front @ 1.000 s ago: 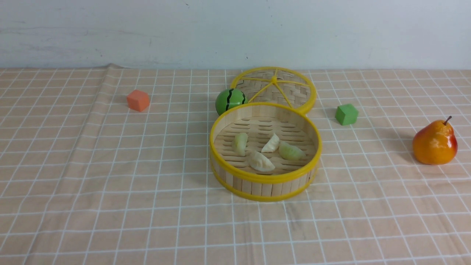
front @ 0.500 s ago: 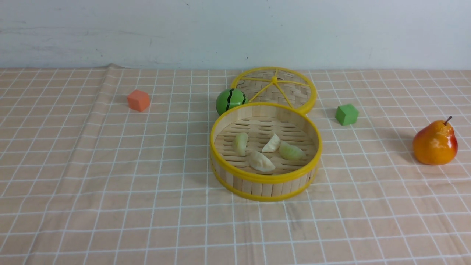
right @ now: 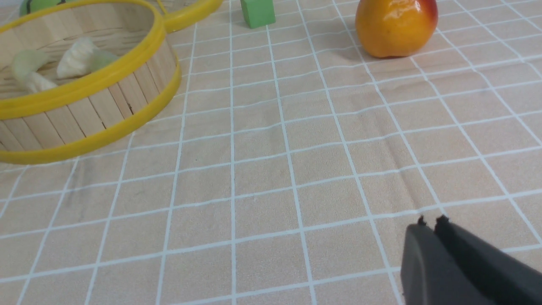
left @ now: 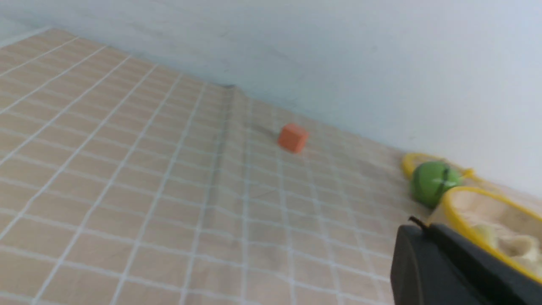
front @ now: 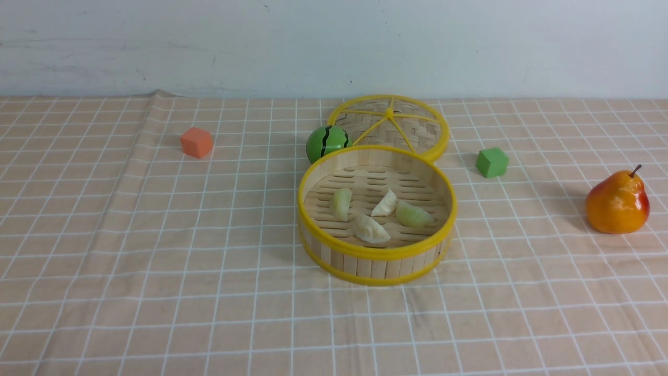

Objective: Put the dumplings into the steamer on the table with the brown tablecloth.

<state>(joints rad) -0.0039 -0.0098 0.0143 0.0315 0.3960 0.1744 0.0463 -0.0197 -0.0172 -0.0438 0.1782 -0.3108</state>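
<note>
On the far left of the cloth (front: 156, 235), at about ten o'clock from the steamer (front: 377, 256), sits an orange cube (front: 197, 142). The left gripper (left: 417, 226) shows only in its wrist view, held high at about eight o'clock from the steamer; its fingers are clenched together with nothing between them. In the middle, the steamer holds all four dumplings: a green one (front: 341, 203) at nine o'clock on the slats, a white one (front: 370, 229) at six, a second white one (front: 385, 204) near the centre, and a second green one (front: 412, 214) at three, touching the white one at the centre. A green ball (front: 327, 142) stands just behind the rim at eleven o'clock, and the lid (front: 390, 126) lies flat at twelve. Further right are a green cube (front: 491, 162) at two o'clock and a pear (front: 617, 201) at three. The right gripper (right: 431, 223) hangs over bare cloth at about five o'clock; its fingers look nearly closed, a thin gap between the tips, grasping nothing. I judge the loading step finished, as no dumpling lies on the cloth. The next move probably calls only for both arms to stay clear of the steamer.
</note>
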